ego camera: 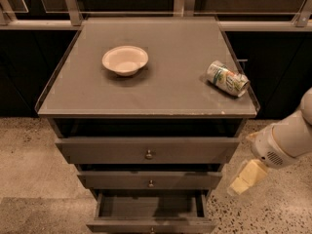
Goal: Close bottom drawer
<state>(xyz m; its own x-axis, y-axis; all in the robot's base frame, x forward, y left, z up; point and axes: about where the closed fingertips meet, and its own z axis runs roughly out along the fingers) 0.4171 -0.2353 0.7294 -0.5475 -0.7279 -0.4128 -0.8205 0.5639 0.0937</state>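
Observation:
The bottom drawer (151, 224) is the lowest of the cabinet's three and stands pulled out toward me, its empty inside (148, 206) showing. Its thin front panel with a tiny knob lies at the frame's lower edge. My gripper (246, 177), cream-coloured on a white arm (285, 143), hangs to the right of the cabinet. It is level with the middle drawer (150, 180), apart from all the drawers, and holds nothing.
The top drawer (148, 151) is the widest and sticks out slightly. On the grey cabinet top (175, 82) sit a cream bowl (125, 60) and a tipped can (227, 78) near the right edge. Speckled floor lies on both sides; dark cabinets stand behind.

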